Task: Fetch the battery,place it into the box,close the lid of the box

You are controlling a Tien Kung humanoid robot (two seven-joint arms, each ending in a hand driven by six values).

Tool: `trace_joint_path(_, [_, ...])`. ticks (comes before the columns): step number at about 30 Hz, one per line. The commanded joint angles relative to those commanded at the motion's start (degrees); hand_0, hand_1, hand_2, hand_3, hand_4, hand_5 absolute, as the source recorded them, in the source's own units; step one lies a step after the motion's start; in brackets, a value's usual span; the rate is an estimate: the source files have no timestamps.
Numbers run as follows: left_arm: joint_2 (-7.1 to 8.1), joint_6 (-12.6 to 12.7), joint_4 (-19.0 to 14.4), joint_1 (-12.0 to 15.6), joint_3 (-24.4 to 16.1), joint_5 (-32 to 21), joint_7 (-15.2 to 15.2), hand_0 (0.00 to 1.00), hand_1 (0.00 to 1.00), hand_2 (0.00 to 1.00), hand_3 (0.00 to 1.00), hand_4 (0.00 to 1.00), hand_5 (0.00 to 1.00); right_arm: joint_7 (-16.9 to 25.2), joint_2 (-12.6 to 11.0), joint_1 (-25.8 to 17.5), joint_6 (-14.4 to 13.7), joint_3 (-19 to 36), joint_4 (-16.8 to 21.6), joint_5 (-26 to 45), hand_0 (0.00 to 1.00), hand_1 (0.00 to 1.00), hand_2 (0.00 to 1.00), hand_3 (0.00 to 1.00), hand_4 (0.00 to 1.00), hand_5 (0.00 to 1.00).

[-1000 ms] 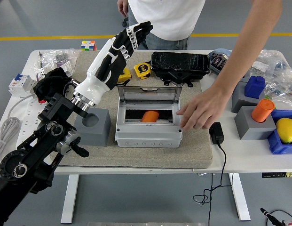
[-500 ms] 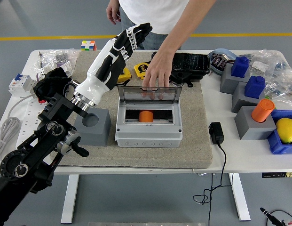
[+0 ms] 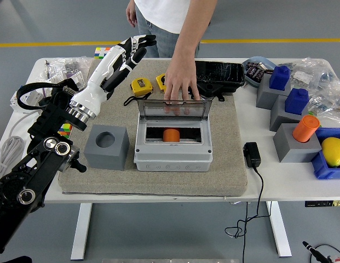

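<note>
Where the orange battery [image 3: 171, 135] lies, the dark inside of the grey box [image 3: 172, 153] frames it: it sits near the middle of the opening, apart from both side walls. The box's clear lid [image 3: 172, 109] stands raised at the back, hinged along the far edge. A person's hand [image 3: 179, 87] reaches down from the far side of the table and rests its fingertips on the top edge of that lid, some fingers showing through the clear panel. The box stands on a beige mat [image 3: 230, 137] that covers the middle of the white table [image 3: 301, 186].

Left of the box, just beside it on the mat, stands a grey block [image 3: 106, 146] with a round socket in its top. Above and behind that block the robot's left hand [image 3: 121, 60] hangs in the air over the mat's far left part, fingers stretched and loosely spread, holding nothing and touching nothing; its black arm runs back to the lower left corner. The right hand is only partly in view, at the lower right edge.

Behind the box lie two yellow tape measures [image 3: 141, 85] and a black case [image 3: 219, 75]. A black power adapter [image 3: 252, 154] with its cable sits at the mat's right edge. Farther right stand grey blocks bearing blue pieces [image 3: 297, 101] and an orange cylinder [image 3: 305, 128], beside a yellow fruit [image 3: 333, 151] in a blue tray.
</note>
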Motion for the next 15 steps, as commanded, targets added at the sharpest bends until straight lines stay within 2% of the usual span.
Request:
trace_joint_path(4, [0.45, -0.8, -0.5, 0.0, -1.2, 9.1, 3.5, 0.998, 0.937, 0.809, 0.757, 0.998, 0.998, 0.0, 0.0, 0.0, 0.0, 0.1, 0.0, -0.1, 0.865, 0.811, 0.779, 0.832, 0.998, 0.998])
trace_joint_path(10, [1.83, -1.7, -0.9, 0.8, -0.9, 23.5, 5.4, 0.998, 0.954, 0.818, 0.735, 0.998, 0.998, 0.0, -0.1, 0.1, 0.0, 0.4, 0.0, -0.2, 0.864, 0.81, 0.779, 0.831, 0.998, 0.998])
trace_joint_path(12, [2.02, -1.8, -1.3, 1.1, -0.8, 26.6, 5.6, 0.998, 0.958, 0.819, 0.696, 0.998, 0.998, -0.1, -0.2, 0.0, 0.0, 0.5, 0.0, -0.5, 0.864, 0.811, 0.778, 0.831, 0.998, 0.998])
trace_joint_path(15, [2.03, -2.1, -1.6, 1.6, -0.6, 27.7, 5.7, 0.998, 0.958, 0.819, 0.696, 0.998, 0.998, -0.1, -0.2, 0.0, 0.1, 0.3, 0.0, -0.5, 0.864, 0.811, 0.778, 0.831, 0.998, 0.998])
